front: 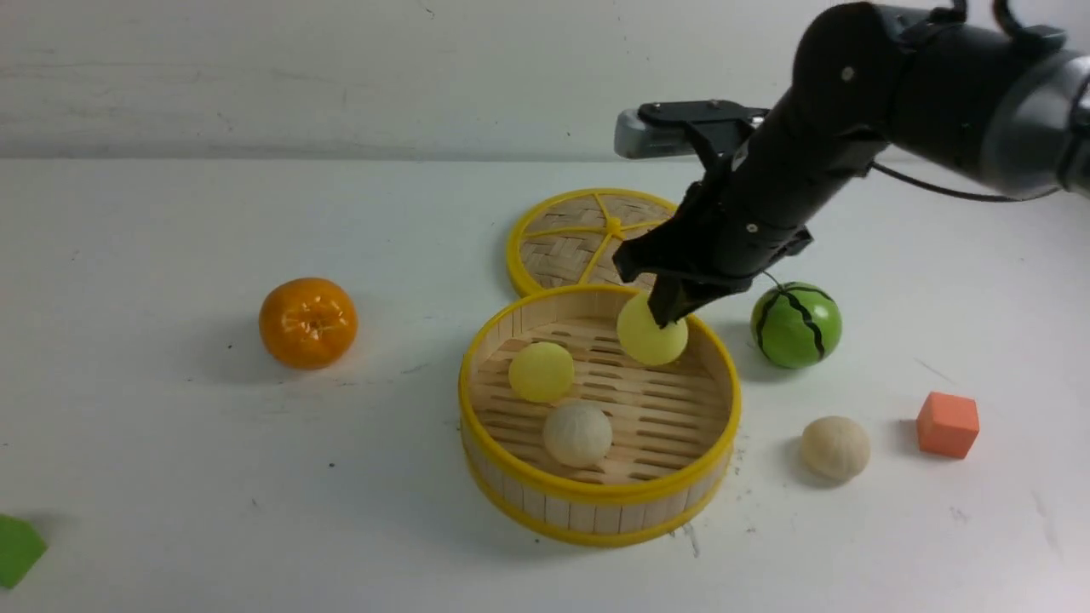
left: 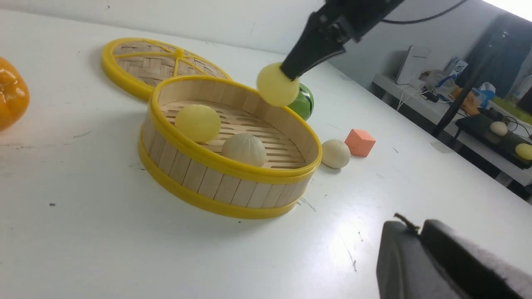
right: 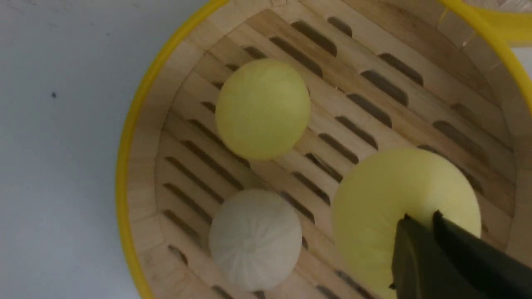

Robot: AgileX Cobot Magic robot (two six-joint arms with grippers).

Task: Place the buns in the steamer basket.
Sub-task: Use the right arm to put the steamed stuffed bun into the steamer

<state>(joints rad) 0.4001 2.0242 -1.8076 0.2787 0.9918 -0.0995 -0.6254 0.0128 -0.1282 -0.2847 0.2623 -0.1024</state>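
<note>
The steamer basket (front: 596, 489) stands mid-table with one pale yellow bun (front: 541, 371) and one cream-white pleated bun (front: 577, 432) on its slotted floor. My right gripper (front: 668, 317) is shut on the second pale yellow bun (front: 651, 336), pinching its top, and holds it above the basket's far right side; the right wrist view shows this bun (right: 395, 195) at the fingertips over the floor. The other cream-white bun (front: 834, 448) lies on the table right of the basket. My left gripper (left: 417, 228) is shut and empty, well above the table, out of the front view.
The flat woven lid (front: 566, 238) lies behind the basket, touching it. A watermelon ball (front: 795, 324) sits right of the basket, an orange cube (front: 947, 424) further right, an orange (front: 307, 323) to the left, and a green piece (front: 17, 549) at the front left edge.
</note>
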